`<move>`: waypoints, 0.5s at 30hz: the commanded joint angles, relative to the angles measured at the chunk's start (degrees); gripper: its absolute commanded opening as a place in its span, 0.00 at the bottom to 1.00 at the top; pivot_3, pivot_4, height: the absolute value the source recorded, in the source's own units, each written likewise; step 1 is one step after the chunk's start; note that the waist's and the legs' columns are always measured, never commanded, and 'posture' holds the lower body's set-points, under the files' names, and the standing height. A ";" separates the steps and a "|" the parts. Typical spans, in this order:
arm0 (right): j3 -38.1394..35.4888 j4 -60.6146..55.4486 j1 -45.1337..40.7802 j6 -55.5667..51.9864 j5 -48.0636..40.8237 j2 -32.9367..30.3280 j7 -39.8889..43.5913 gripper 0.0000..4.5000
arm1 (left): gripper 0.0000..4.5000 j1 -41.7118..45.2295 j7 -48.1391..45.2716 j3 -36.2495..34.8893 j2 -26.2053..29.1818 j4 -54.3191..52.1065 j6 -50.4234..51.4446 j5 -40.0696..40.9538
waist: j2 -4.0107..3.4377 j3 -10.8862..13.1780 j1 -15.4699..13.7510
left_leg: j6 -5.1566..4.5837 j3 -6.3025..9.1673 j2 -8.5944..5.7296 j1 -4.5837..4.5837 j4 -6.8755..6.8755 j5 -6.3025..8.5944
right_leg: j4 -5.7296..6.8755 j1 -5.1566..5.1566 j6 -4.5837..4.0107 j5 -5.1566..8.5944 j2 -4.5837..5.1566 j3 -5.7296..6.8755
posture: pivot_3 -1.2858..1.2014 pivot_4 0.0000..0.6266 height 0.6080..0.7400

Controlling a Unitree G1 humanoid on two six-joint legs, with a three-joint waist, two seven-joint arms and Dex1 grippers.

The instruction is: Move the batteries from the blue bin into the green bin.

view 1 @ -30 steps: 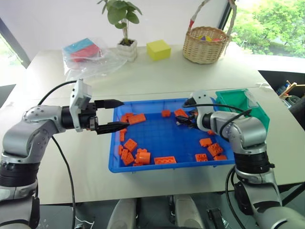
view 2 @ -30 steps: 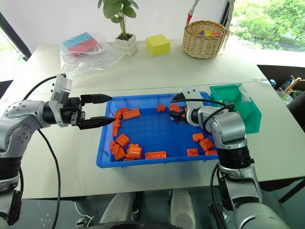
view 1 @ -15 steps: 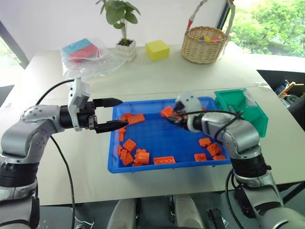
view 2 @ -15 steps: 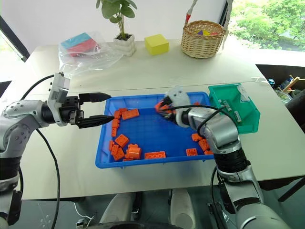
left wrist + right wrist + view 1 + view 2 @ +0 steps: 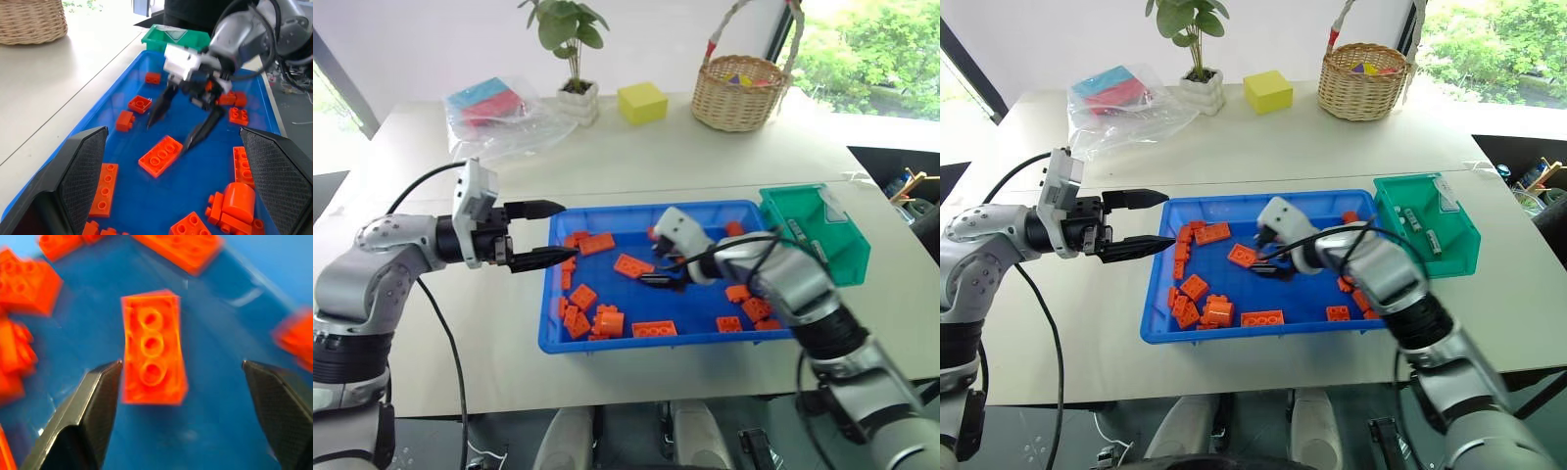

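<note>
The blue bin (image 5: 1157, 328) sits nearest on the pale table (image 5: 1263, 147), scattered with orange bricks (image 5: 1261, 318). Over its middle the right gripper (image 5: 180, 120) hangs with its two black fingers spread wide and nothing between them — one long orange brick (image 5: 153, 347) lies flat on the blue floor just beyond the fingertips, between them but untouched. At the bin's left rim the left gripper (image 5: 1148, 222) is held level, pointing across toward the tray, its fingers also parted and empty. Just past the bin's right end stands the green bin (image 5: 1459, 257), and two batteries (image 5: 1412, 220) lie inside it — small grey cylinders on the teal floor. Farther back are a plastic bag (image 5: 1121, 103), a potted plant (image 5: 1197, 59), a yellow cube (image 5: 1268, 91) and a wicker basket (image 5: 1363, 83).
</note>
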State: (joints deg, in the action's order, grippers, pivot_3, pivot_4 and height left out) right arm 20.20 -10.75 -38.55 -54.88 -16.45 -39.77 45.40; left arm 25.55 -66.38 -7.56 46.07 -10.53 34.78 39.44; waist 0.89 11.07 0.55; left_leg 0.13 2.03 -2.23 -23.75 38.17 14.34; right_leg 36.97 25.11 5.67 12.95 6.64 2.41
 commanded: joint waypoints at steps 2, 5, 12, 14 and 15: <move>-2.69 2.60 -0.34 7.30 0.94 -7.25 8.22 0.92 | 1.00 0.60 -0.29 -1.30 0.52 -0.86 -0.70 0.54 | 0.01 0.00 0.23 | -0.02 -0.02 0.03 0.01 -0.02 0.01 | 0.00 0.00 0.00 0.00 -0.01 0.00 | 0.52 0.24 0.71; -2.44 7.59 -0.37 11.52 2.87 -9.51 10.65 0.92 | 1.00 0.66 -0.26 -1.12 0.27 -0.74 -0.95 0.43 | 0.01 0.01 0.44 | -0.03 -0.06 0.07 0.04 -0.04 0.02 | 0.01 0.02 0.00 0.00 -0.04 0.00 | 0.52 0.24 0.71; -2.92 17.03 -2.41 18.83 7.06 -5.90 10.45 0.92 | 1.00 1.58 -0.50 -0.77 0.17 -0.01 -1.33 0.17 | 0.02 0.01 0.21 | -0.03 -0.09 0.07 0.05 -0.03 0.02 | 0.01 0.01 0.00 0.00 -0.02 -0.02 | 0.52 0.24 0.71; -2.99 18.91 -3.24 19.99 7.90 -4.73 10.58 0.92 | 1.00 1.85 -0.60 -0.72 0.23 0.20 -1.37 0.08 | 0.02 0.01 0.19 | -0.03 -0.09 0.07 0.05 -0.03 0.02 | 0.01 0.01 0.00 0.00 -0.02 -0.02 | 0.52 0.24 0.71; -2.91 19.47 -3.43 20.36 8.18 -4.36 10.94 0.92 | 1.00 1.92 -0.61 -0.73 0.26 0.20 -1.34 0.07 | 0.02 0.01 0.18 | -0.03 -0.09 0.07 0.05 -0.03 0.02 | 0.01 0.02 0.00 0.00 -0.02 -0.02 | 0.52 0.24 0.71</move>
State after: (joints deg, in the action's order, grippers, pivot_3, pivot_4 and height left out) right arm 18.99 8.71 -40.17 -35.98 -9.01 -44.16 56.09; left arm 26.51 -66.54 -7.49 45.98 -9.60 34.42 39.26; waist 0.91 11.08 0.73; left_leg 0.10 1.94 -2.16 -23.70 38.14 14.36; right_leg 36.98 25.12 5.67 12.94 6.63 2.39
